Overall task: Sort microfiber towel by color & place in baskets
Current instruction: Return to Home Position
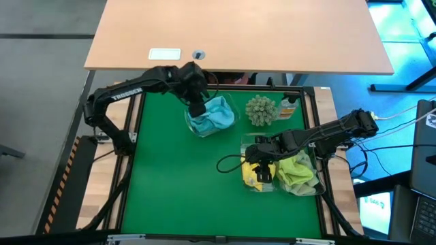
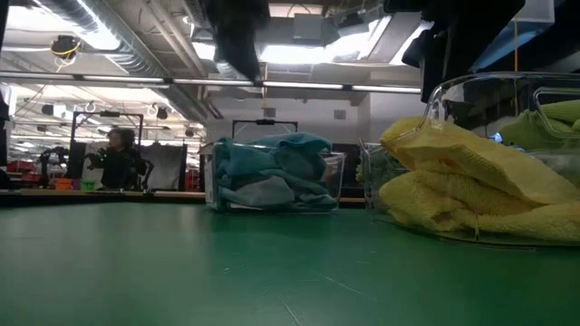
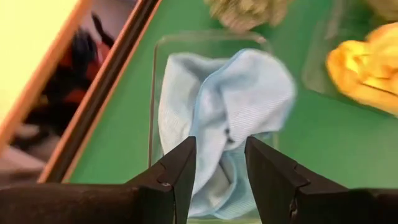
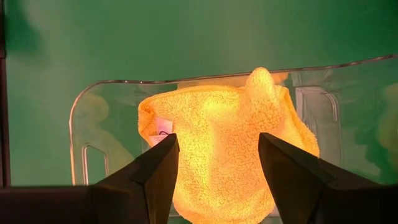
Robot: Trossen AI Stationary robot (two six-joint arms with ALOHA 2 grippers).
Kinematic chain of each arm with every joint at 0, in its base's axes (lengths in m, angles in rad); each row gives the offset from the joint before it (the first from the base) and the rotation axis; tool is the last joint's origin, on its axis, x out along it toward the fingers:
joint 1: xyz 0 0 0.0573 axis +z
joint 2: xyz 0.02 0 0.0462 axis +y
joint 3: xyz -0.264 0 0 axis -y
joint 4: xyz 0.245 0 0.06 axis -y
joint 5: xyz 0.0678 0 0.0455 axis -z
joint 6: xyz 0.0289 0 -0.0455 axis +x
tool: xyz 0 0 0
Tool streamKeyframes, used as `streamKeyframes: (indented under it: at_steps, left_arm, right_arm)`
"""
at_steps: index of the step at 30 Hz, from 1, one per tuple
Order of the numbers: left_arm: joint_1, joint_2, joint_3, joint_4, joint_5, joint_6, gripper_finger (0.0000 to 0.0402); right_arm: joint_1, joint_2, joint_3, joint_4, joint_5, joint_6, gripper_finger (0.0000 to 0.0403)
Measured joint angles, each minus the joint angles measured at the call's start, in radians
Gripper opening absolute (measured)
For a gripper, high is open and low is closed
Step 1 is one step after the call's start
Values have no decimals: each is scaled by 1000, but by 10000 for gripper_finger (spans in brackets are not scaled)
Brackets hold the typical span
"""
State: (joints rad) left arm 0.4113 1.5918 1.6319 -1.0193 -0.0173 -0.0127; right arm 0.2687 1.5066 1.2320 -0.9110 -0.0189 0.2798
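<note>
Light blue towels (image 1: 216,116) lie heaped in a clear basket (image 3: 155,93) at the far middle of the green mat. My left gripper (image 3: 221,146) hangs open above them, clear of the cloth; it also shows in the high view (image 1: 197,109). At the near right, a yellow towel (image 4: 217,143) lies in a second clear basket (image 4: 87,118), with a lime green towel (image 1: 298,171) in clear plastic beside it. My right gripper (image 4: 217,140) stands open above the yellow towel (image 1: 253,178), its fingers pointing down and touching nothing.
A spiky grey-green ball (image 1: 260,110) and a small orange-labelled bottle (image 1: 287,109) stand at the far right between the baskets. A black cable (image 1: 228,163) loops beside the yellow basket. The mat's left and near parts (image 1: 177,190) are bare. A person (image 2: 118,156) sits far behind.
</note>
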Motion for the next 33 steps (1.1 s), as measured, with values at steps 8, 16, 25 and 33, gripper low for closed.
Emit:
streamKeyframes:
  at_steps: [8,16,25,33]
  left_arm:
    - [-39,-185,75,-14,0,49,133]
    - [-39,-477,75,-53,-20,30,133]
    - [-98,-735,-11,-69,-14,14,133]
    - [-116,-953,-242,-50,-14,-9,133]
  right_arm:
    - [0,0,0,-7,0,0,204]
    - [-1,2,152,-136,45,-32,107]
    - [-1,-1,435,-314,163,-182,8]
    - [-1,-142,483,-343,193,-224,32]
